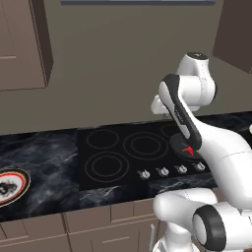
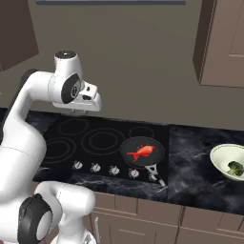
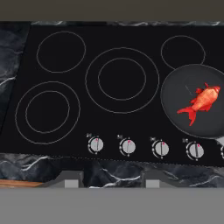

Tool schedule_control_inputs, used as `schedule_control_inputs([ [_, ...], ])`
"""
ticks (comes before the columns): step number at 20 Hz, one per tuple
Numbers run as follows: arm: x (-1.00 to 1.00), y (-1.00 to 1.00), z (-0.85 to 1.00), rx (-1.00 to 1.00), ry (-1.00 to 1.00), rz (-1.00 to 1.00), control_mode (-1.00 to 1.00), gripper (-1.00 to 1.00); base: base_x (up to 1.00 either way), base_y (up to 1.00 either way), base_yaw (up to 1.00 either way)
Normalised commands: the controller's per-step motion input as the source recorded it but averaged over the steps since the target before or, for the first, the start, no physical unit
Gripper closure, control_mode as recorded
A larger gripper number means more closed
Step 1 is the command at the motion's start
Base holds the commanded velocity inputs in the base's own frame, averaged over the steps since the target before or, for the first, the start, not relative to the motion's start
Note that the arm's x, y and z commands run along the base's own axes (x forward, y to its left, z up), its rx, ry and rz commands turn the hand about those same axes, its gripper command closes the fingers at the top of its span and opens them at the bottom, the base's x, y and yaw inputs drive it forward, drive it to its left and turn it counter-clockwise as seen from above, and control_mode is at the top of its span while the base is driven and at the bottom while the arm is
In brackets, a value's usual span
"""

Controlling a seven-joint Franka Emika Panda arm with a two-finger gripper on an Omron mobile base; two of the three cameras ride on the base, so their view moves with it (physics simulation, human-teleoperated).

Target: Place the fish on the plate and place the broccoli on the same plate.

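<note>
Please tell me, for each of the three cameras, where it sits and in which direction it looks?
Left base view: behind the arm's left, facing the cooktop and plate; arm at right.
Right base view: behind the arm's right, facing the pan, fish, bowl with broccoli; arm at left.
Hand view: on the hand, looking down; claw tips below.
Shared: cooktop, pan, fish.

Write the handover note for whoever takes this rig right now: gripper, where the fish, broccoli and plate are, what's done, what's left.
Gripper: open, holding nothing, raised above the front edge of the cooktop.
Fish: lying in the black frying pan on the cooktop's right side.
Broccoli: in the pale bowl on the counter, right of the cooktop.
Plate: on the counter, left of the cooktop, nothing on it.
Done: nothing yet.
Left: move the fish to the plate, then the broccoli.
</note>
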Motion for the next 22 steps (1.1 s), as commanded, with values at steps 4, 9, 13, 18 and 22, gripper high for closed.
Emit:
schedule_control_inputs([
  [4, 0.00, 0.00, -0.01, 0.00, 0.08, 0.00, -1.00, -1.00, 0.00, 0.00, 0.00],
  [9, 0.04, -0.43, -0.35, -0.01, 0.09, -0.12, -1.00, -1.00, 0.00, 0.00, 0.00],
  [13, 0.01, -1.00, -0.15, 0.03, 0.05, -0.21, -1.00, -1.00, 0.00, 0.00, 0.00],
  [18, 0.07, -0.97, -0.26, 0.05, 0.08, -0.36, -1.00, -1.00, 0.00, 0.00, 0.00],
  [22, 0.21, -0.58, -0.40, 0.00, 0.14, -0.43, -1.00, -1.00, 0.00, 0.00, 0.00],
])
